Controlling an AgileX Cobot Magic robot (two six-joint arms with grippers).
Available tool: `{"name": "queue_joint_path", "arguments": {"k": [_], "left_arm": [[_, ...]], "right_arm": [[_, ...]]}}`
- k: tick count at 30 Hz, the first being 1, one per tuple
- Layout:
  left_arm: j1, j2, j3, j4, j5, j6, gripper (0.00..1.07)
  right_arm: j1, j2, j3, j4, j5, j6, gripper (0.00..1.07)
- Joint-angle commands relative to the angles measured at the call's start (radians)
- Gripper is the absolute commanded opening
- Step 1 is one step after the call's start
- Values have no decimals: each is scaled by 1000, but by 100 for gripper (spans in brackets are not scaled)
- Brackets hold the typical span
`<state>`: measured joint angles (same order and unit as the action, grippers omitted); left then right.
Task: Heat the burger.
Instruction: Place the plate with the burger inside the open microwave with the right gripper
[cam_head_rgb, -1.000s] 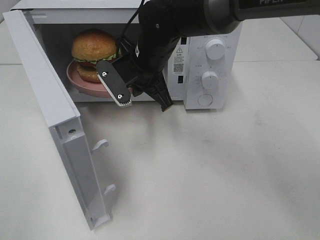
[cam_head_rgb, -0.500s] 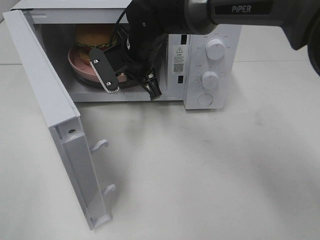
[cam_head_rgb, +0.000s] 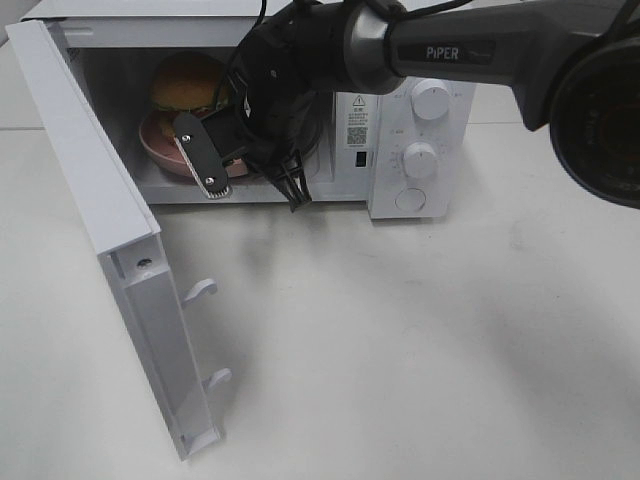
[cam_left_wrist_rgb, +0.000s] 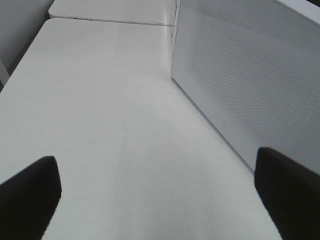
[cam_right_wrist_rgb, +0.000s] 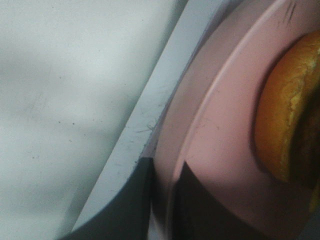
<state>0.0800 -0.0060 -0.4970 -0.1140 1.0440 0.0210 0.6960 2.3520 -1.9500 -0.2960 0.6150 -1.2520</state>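
The burger (cam_head_rgb: 185, 82) lies on a round pink plate (cam_head_rgb: 160, 150) inside the open microwave (cam_head_rgb: 410, 130). My right arm reaches into the cavity from the right and hides the plate's right side. In the right wrist view my right gripper (cam_right_wrist_rgb: 165, 200) is shut on the plate's rim (cam_right_wrist_rgb: 220, 125), one dark finger on each side, with the burger's bun (cam_right_wrist_rgb: 285, 115) just beyond. I cannot tell whether the plate rests on the cavity floor. My left gripper (cam_left_wrist_rgb: 159, 192) is open with nothing between its fingers and faces the outer face of the microwave's open door.
The microwave door (cam_head_rgb: 100, 220) is swung wide open to the left, with its two latch hooks (cam_head_rgb: 200, 290) sticking out. The control panel with two knobs (cam_head_rgb: 430, 98) is on the microwave's right. White table (cam_head_rgb: 400, 350) spreads in front.
My right arm has pushed deeper into the microwave, carrying the plate and burger back and to the left. The left gripper has stayed open.
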Motion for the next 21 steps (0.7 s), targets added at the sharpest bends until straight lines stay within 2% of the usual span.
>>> {"name": "queue_joint_path", "arguments": {"k": [1,5,7,10,12,13,15,18,20,21], "left_arm": [[-3,-21,1,-1,-10,-1,101],[-3,-21,1,-1,-10,-1,101],[-3,-21,1,-1,-10,-1,101],[-3,-21,1,-1,-10,-1,101],[-3,-21,1,-1,-10,-1,101],[-3,-21,1,-1,-10,-1,101],[-3,-21,1,-1,-10,-1,101],[-3,-21,1,-1,-10,-1,101],[-3,-21,1,-1,-10,-1,101],[-3,-21,1,-1,-10,-1,101]], "right_arm": [[-10,2,-22,-15,-60,16,11],[-20,4,-22,-11,-59,33,19],[-22,11,-22,-11,-60,36,34],[-22,11,-22,-11,-59,36,37],[-22,11,-22,-12,-60,36,47],[-22,11,-22,-12,-60,36,47],[-22,9,-15,-12,-58,40,53],[-22,3,-8,-11,-57,46,54],[-21,-42,63,-10,-86,61,57],[-21,-42,63,-10,-86,61,57]]}}
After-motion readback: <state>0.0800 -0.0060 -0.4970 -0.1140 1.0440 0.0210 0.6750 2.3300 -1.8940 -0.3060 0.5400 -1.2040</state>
